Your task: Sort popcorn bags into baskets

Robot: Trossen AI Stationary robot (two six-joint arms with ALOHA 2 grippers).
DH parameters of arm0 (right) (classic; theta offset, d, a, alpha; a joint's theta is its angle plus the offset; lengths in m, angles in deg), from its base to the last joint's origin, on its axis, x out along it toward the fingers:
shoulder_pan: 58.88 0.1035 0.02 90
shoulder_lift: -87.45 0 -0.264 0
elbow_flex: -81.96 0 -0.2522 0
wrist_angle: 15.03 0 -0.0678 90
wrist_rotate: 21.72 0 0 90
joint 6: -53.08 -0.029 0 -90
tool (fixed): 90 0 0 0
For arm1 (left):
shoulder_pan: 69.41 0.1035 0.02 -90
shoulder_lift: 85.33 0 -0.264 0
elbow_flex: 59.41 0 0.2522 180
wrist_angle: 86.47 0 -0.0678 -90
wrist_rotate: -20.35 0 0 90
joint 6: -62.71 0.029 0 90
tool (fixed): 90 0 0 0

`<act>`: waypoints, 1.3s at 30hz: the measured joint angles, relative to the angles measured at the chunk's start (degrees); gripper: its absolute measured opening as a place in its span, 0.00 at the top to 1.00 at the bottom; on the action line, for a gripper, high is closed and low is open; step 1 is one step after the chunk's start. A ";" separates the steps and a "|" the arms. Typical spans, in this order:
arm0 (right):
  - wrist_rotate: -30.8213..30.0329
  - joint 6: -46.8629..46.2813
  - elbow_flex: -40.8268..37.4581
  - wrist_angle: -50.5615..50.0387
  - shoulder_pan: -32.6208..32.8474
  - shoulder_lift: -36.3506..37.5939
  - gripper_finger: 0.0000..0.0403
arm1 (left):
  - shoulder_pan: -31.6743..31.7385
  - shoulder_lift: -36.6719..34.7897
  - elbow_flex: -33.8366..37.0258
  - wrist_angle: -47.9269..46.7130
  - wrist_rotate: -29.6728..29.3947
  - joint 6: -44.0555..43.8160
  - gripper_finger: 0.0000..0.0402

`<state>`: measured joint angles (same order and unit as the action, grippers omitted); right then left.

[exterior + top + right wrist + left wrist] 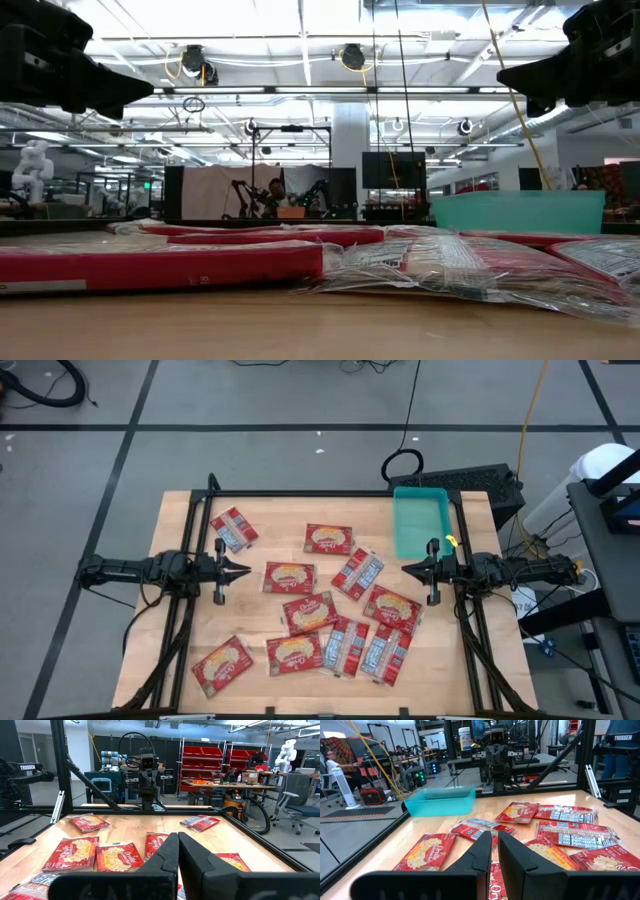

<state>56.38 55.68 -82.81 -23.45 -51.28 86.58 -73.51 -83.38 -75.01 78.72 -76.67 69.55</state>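
A: Has sorting started?
B: No. Popcorn bags (310, 612) lie mid-table; the teal basket (420, 522) sits far right, empty. Left gripper (243, 570) and right gripper (408, 570) hover, jaws together, holding nothing.
A: Next?
B: Probably open, descend on a bag.

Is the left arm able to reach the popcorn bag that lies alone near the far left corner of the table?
Probably yes. That popcorn bag lies apart from the others, close to the left gripper, with bare table between them and nothing on top.
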 joint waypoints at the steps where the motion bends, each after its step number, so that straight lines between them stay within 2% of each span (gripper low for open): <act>1: 0.00 -0.01 0.02 0.00 0.00 0.00 1.00 | 0.00 0.02 -0.01 -0.01 0.00 0.00 0.91; 28: 0.00 -2.10 0.00 0.04 0.00 0.00 1.00 | 0.00 0.02 0.00 1.20 0.00 -0.07 0.91; 34: 0.00 -6.32 0.01 0.04 0.00 0.00 1.00 | 0.01 0.01 0.00 2.35 0.00 -4.91 0.91; 39: 0.00 -9.31 0.02 0.17 0.00 0.01 1.00 | 0.07 0.02 0.00 10.08 -0.56 -2.83 0.91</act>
<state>56.38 46.37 -82.79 -23.28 -51.28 86.59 -73.45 -83.35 -75.00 88.80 -77.22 66.71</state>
